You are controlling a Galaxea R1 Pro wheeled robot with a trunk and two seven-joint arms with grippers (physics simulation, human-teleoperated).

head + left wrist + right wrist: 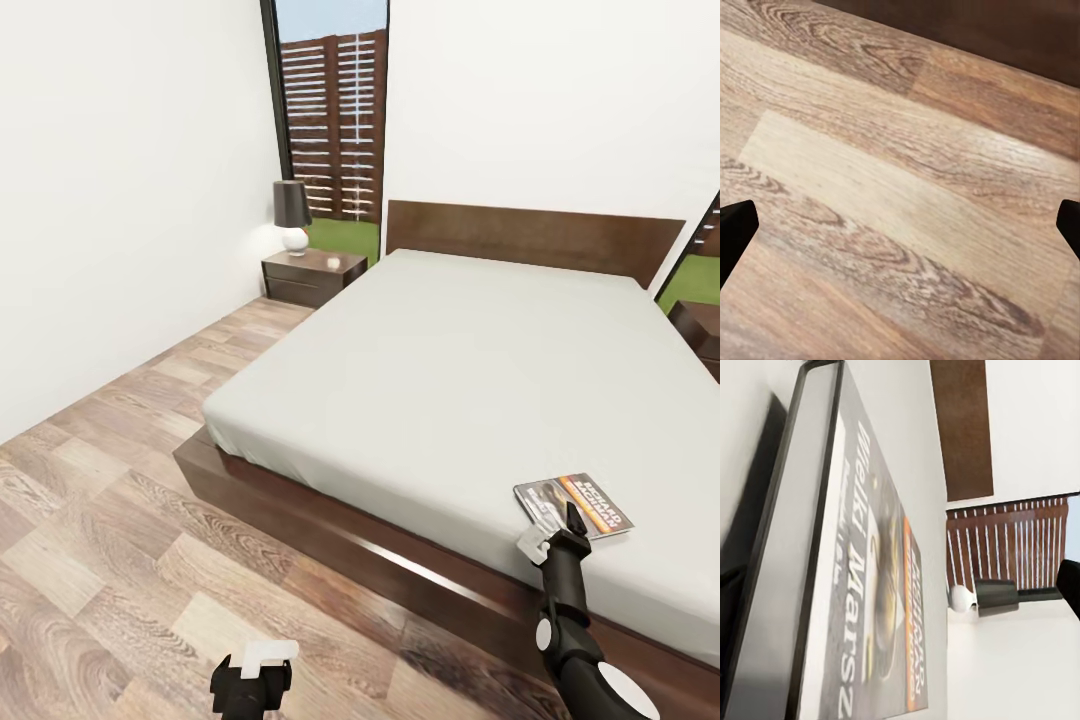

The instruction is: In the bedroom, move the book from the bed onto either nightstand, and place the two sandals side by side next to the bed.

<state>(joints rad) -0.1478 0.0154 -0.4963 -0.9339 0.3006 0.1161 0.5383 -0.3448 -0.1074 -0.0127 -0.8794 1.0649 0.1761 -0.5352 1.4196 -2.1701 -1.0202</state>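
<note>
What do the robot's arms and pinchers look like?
The right arm is glossy black with a round white patch and a white cuff lower down. The right gripper has black fingers and a white piece on its body. The left gripper is black with a white piece on top.

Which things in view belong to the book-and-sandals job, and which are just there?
Job:
book, on the bed's near edge, at the right gripper
bed
nightstand, left of the headboard
second nightstand, at the bed's right

Not part of it:
lamp on the left nightstand
window
floor
</note>
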